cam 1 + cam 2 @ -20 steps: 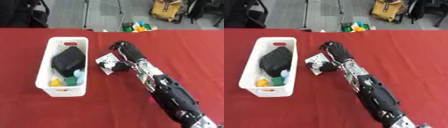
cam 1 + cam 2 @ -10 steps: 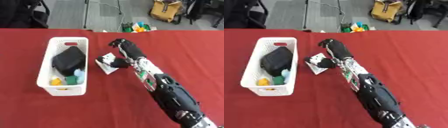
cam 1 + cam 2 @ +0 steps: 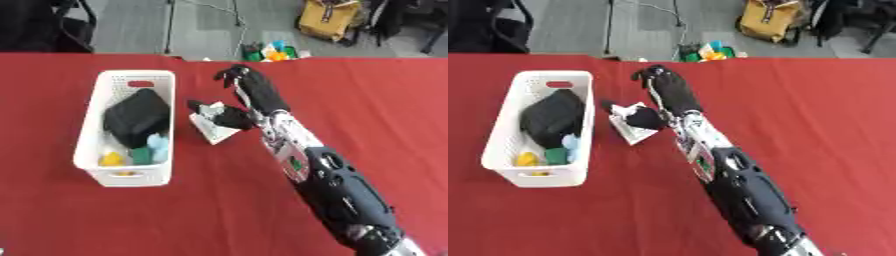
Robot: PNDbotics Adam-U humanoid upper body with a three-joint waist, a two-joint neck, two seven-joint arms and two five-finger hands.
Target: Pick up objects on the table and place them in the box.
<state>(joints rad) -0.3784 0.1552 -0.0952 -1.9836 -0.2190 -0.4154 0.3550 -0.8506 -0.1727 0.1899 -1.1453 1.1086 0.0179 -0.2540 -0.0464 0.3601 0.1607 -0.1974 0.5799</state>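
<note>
A small white packet (image 3: pixel 213 126) with dark markings is lying on the red tabletop (image 3: pixel 367 100), just right of the white basket (image 3: pixel 90 159) that is serving as the box. The right hand (image 3: pixel 249 97) is reaching over it from the near right, its thumb over the packet's upper face while the fingers (image 3: pixel 229 75) are arching up and over toward the far side, curled but not visibly closed around anything. The packet is not pinched; I cannot tell whether it is being touched.

To do this step well, the hand is probably needing to get the thumb and a finger on opposite faces of the thin packet, lift it clear of the basket's right wall, and carry it left before letting go.

Inside the basket a black pouch (image 3: pixel 136 114) is filling the far half, with pale blue (image 3: pixel 158 142), green (image 3: pixel 141 155) and yellow (image 3: pixel 110 160) pieces at the near end; their shapes are hard to make out. Part of the packet's upper face is hidden under the thumb. The left hand is not showing in either view.
</note>
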